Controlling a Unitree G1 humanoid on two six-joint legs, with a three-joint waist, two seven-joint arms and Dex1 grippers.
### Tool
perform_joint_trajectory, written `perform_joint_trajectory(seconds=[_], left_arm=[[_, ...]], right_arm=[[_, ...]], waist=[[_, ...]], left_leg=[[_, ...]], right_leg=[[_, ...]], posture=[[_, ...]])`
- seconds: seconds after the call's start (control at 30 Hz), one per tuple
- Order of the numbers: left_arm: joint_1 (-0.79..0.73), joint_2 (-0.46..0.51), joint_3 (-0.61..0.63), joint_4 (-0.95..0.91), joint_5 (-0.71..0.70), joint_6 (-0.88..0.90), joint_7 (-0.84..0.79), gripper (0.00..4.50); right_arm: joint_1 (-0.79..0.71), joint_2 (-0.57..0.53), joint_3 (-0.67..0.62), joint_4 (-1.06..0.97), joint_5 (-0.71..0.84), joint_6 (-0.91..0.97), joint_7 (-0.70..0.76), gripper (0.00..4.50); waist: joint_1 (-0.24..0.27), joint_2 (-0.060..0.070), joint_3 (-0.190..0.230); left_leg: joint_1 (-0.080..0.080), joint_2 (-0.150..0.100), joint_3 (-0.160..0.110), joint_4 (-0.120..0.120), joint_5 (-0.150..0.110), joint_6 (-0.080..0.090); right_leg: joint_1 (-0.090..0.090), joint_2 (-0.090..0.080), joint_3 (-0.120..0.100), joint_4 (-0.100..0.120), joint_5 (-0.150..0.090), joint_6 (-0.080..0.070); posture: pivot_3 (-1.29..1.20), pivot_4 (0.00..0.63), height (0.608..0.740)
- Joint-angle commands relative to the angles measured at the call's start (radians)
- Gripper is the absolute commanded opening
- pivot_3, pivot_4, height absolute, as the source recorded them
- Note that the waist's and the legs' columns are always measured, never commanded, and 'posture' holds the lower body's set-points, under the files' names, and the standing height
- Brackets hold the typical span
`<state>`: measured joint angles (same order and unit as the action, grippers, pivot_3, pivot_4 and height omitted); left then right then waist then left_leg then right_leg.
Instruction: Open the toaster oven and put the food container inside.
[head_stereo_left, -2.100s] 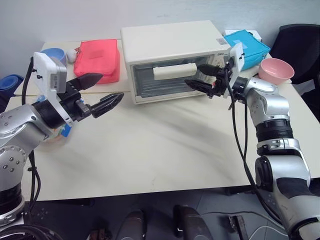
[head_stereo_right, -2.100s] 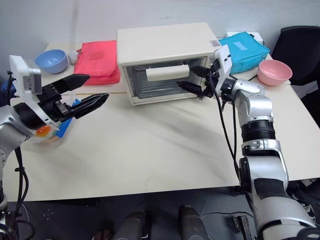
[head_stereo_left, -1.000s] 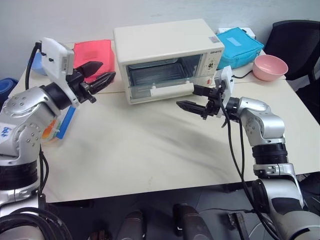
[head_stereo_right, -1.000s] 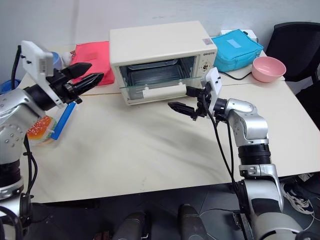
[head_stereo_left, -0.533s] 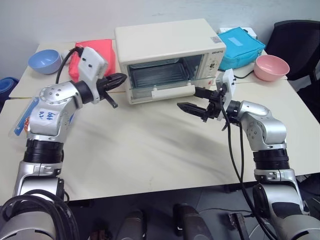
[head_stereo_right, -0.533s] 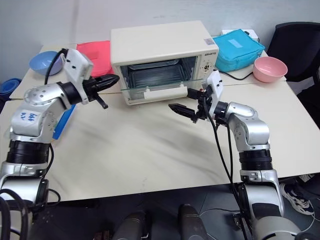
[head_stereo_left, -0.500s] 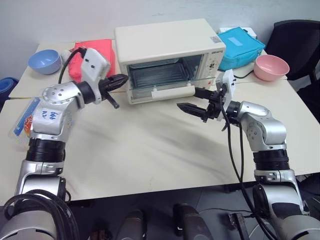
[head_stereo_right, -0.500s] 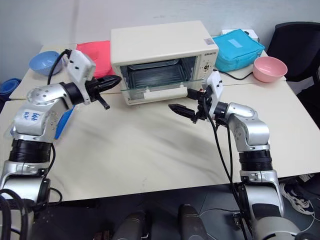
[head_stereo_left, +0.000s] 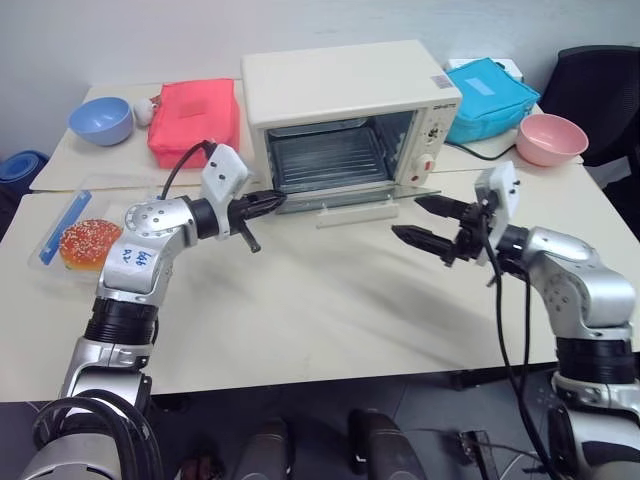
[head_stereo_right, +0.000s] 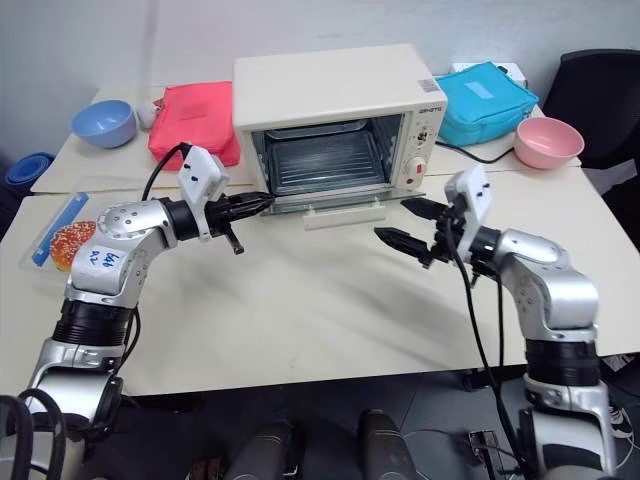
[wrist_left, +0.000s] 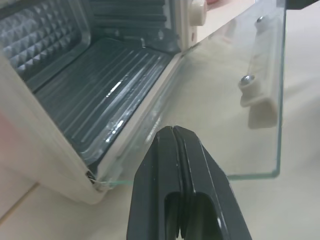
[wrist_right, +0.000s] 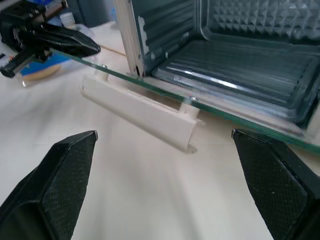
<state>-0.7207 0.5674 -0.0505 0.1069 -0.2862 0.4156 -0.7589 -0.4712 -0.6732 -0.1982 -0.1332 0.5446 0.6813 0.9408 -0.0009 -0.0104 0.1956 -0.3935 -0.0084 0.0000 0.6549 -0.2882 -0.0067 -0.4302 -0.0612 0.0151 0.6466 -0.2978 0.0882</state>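
Note:
The cream-white toaster oven (head_stereo_left: 340, 85) stands at the back of the table. Its glass door (wrist_left: 225, 100) is folded partway down, with the bar handle (head_stereo_left: 355, 212) toward me and the dark inside (wrist_right: 240, 55) showing. My left gripper (head_stereo_left: 275, 198) is shut and empty, its tips just over the door's left corner by the hinge. To the right of the handle, clear of it, my right gripper (head_stereo_left: 407, 216) hangs open and empty. The food container (head_stereo_left: 85, 240), a clear box with a blue clip and a sesame bun inside, lies at the table's left edge.
A red lunch bag (head_stereo_left: 195, 120) and a blue bowl (head_stereo_left: 100, 118) sit left of the oven. To the oven's right are a teal bag (head_stereo_left: 490, 85) and a pink bowl (head_stereo_left: 550, 138). A black chair (head_stereo_left: 600, 80) stands beyond the right corner.
The door has dropped further open. My left gripper shut, then sank rightward to the door's left corner. My right gripper drew back to the right, away from the handle.

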Motion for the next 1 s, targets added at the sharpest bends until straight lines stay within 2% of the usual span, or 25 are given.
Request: perform_joint_trajectory(seconds=[0.03, 0.2, 0.37, 0.57, 0.67, 0.73, 0.87, 1.0], left_arm=[[0.038, -0.007, -0.001, -0.066, 0.012, 0.018, 0.014, 0.01], [0.107, -0.025, -0.066, -0.091, 0.09, 0.003, 0.039, 0.01], [0.135, -0.027, -0.125, -0.079, 0.167, 0.013, 0.059, 0.01], [0.186, -0.019, -0.059, -0.195, 0.146, 0.137, 0.106, 0.01], [0.253, -0.026, 0.073, -0.346, 0.057, 0.302, 0.155, 0.01], [0.312, -0.045, 0.22, -0.469, -0.022, 0.451, 0.207, 0.39], [0.398, -0.125, 0.517, -0.686, -0.124, 0.73, 0.346, 1.48], [0.333, -0.331, 0.854, -0.876, -0.102, 1.035, 0.517, 2.72]], right_arm=[[0.066, -0.108, -0.12, -0.137, 0.105, 0.059, 0.056, 4.5], [0.103, -0.191, -0.201, -0.189, 0.185, 0.109, 0.056, 4.5], [0.076, -0.206, -0.198, -0.18, 0.208, 0.112, 0.027, 4.5], [0.047, -0.191, -0.131, -0.168, 0.201, 0.084, 0.032, 4.5], [0.009, -0.187, -0.092, -0.144, 0.196, 0.069, 0.05, 4.5], [-0.027, -0.188, -0.055, -0.115, 0.183, 0.054, 0.075, 4.5], [-0.092, -0.198, 0.011, -0.065, 0.162, 0.025, 0.139, 4.5], [-0.176, -0.177, 0.07, 0.005, 0.137, -0.006, 0.187, 4.5]], waist=[[0.003, 0.0, 0.0], [0.001, 0.0, 0.0], [0.002, 0.0, 0.0], [0.002, -0.001, 0.0], [-0.004, -0.001, 0.0], [-0.004, -0.001, 0.0], [-0.002, -0.002, 0.0], [0.005, -0.004, 0.0]], left_leg=[[0.0, 0.0, 0.0, 0.0, 0.0, 0.0], [0.003, 0.0, 0.001, 0.002, -0.003, 0.005], [0.003, 0.0, 0.001, 0.003, -0.003, 0.005], [0.003, 0.0, 0.001, 0.004, -0.003, 0.006], [0.003, 0.001, 0.003, 0.003, -0.004, 0.006], [0.003, 0.002, 0.003, 0.003, -0.004, 0.006], [0.003, 0.002, 0.003, 0.004, -0.004, 0.006], [0.002, 0.001, 0.002, 0.008, -0.006, 0.007]], right_leg=[[0.0, 0.0, 0.0, 0.0, 0.0, 0.0], [0.003, 0.0, 0.003, -0.003, 0.0, 0.0], [0.003, 0.001, 0.009, -0.002, 0.0, 0.0], [0.003, 0.001, 0.01, -0.002, 0.0, 0.0], [0.002, 0.001, 0.012, -0.001, 0.0, 0.0], [0.002, 0.002, 0.012, -0.001, 0.0, 0.0], [0.002, 0.002, 0.012, -0.002, 0.0, 0.0], [0.003, 0.001, 0.011, -0.001, 0.0, 0.001]], posture=[[0.0, 0.15, 0.74], [0.0, 0.15, 0.74], [0.0, 0.15, 0.74], [0.0, 0.15, 0.74], [0.0, 0.15, 0.74], [0.0, 0.15, 0.74], [0.0, 0.15, 0.74], [0.0, 0.15, 0.74]])
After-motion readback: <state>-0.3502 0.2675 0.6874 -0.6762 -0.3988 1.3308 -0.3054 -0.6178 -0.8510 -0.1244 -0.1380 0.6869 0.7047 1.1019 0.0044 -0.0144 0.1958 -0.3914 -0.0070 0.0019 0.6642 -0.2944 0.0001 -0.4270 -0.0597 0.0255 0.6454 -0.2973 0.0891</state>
